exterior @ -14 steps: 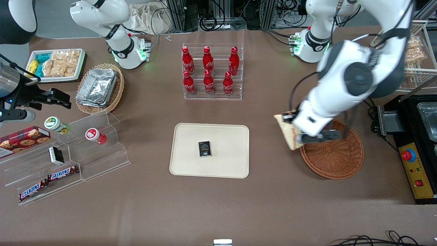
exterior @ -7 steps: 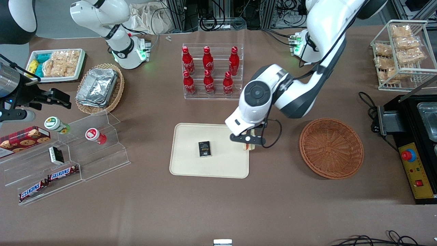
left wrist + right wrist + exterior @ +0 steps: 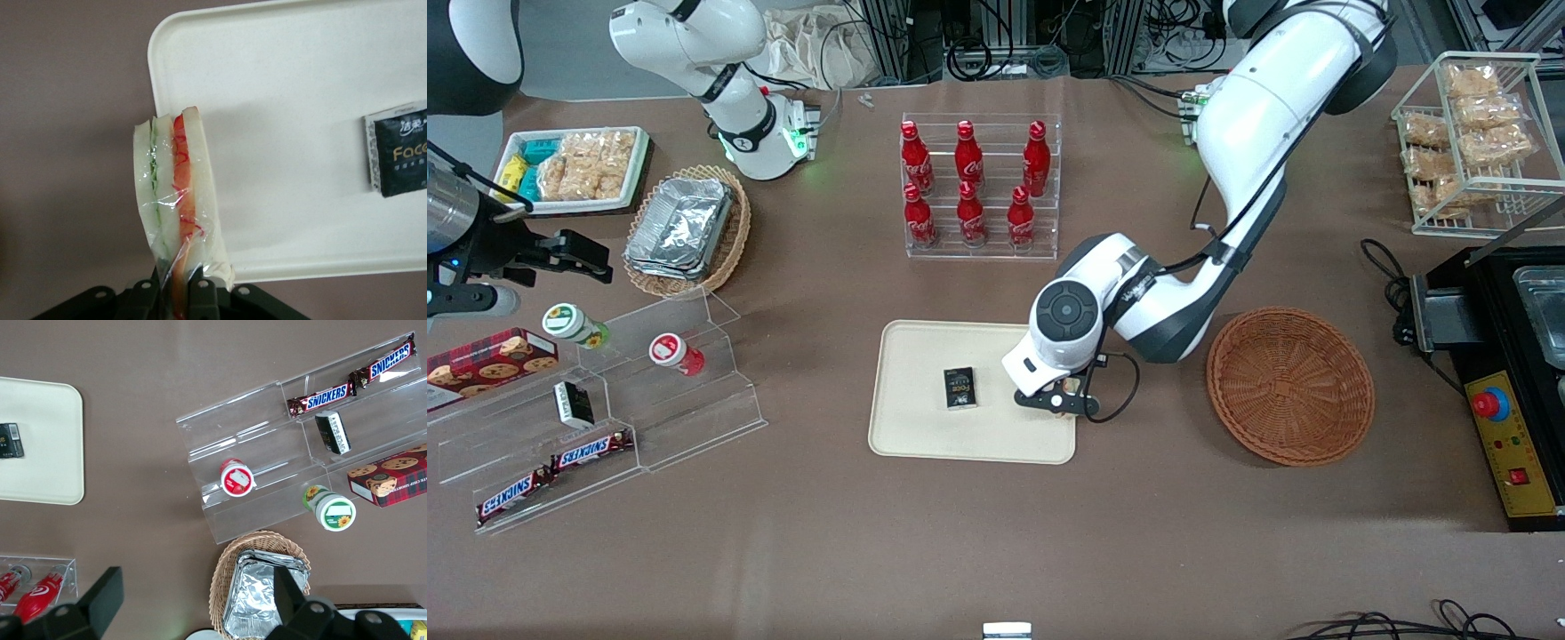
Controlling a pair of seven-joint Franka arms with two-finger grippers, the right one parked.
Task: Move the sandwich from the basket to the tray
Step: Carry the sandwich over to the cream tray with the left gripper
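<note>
My left gripper point(image 3: 1060, 402) hangs low over the edge of the cream-beige tray point(image 3: 925, 440) that lies toward the basket, and is shut on the clear-wrapped sandwich point(image 3: 175, 193). In the left wrist view the wedge shows white bread with green and orange-red filling, held by its narrow end between the black fingers point(image 3: 200, 293), over the tray's corner point(image 3: 280, 133). In the front view only a sliver of the sandwich point(image 3: 1072, 387) shows under the wrist. The round reddish-brown wicker basket point(image 3: 1289, 385) stands beside the tray, toward the working arm's end, with nothing in it.
A small black packet point(image 3: 959, 388) lies in the middle of the tray. An acrylic rack of red cola bottles point(image 3: 978, 187) stands farther from the camera than the tray. Acrylic steps with snack bars and cups point(image 3: 605, 400) stand toward the parked arm's end.
My gripper has carried the sandwich from the basket's rim across to the tray, then dropped lower and a little nearer the camera over the tray's edge. The basket is left with nothing in it.
</note>
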